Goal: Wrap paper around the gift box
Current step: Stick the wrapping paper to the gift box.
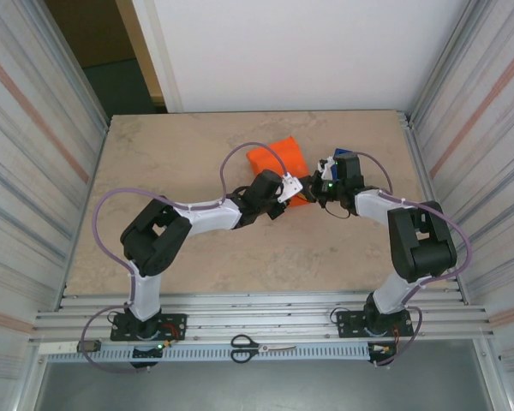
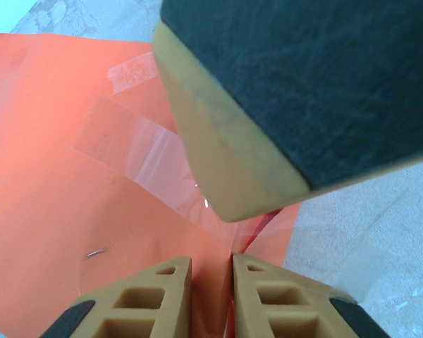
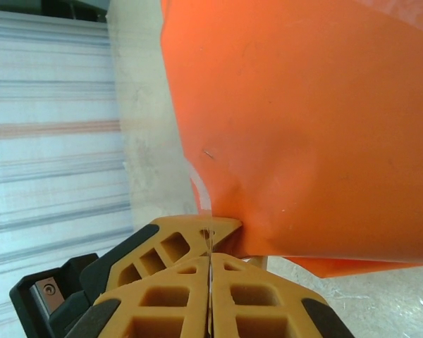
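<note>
The orange paper lies bunched into a parcel at the table's middle back. The gift box is hidden inside it. In the left wrist view the paper carries strips of clear tape. My left gripper is shut on a raised fold of paper at the parcel's near right corner. Just to the right, my right gripper meets it. In the right wrist view the right gripper is shut on a thin strip of clear tape that runs up to the paper.
A blue tape dispenser stands just behind the right gripper. Scissors lie on the metal rail at the near edge. Corrugated walls close in both sides of the table.
</note>
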You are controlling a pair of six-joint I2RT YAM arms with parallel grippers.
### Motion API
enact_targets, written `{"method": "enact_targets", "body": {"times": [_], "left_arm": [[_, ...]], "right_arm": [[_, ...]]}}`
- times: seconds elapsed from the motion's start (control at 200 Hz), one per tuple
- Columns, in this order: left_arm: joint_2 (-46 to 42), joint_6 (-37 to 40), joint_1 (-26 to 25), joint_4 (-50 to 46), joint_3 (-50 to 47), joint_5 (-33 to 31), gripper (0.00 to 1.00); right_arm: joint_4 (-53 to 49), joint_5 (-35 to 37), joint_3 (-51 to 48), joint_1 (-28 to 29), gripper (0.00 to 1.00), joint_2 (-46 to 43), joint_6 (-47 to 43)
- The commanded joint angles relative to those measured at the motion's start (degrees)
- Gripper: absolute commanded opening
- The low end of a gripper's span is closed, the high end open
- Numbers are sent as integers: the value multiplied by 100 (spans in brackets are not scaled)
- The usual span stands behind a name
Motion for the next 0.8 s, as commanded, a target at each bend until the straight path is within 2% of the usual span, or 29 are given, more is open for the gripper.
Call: {"method": "enact_targets", "body": {"times": [0.0,0.085,0.296,0.451,0.797], "left_arm": [[914,-38,-122,-1807,-441,423,19],[913,-37,-122,-1807,-459,414,19],[930,-29,-123,-1807,-450,435,19],[940,-28,-123,-1816,-437,432,19],[913,-20,-123,-1852,-441,425,19]], "right_arm": [[-364,139,174,58,8,-41,78],[-850,198,305,50,8,-70,33],[-862,133,379,63,8,27,95],[-1418,331,629,50,7,195,-16],[-1784,324,754,85,5,200,-175]]}}
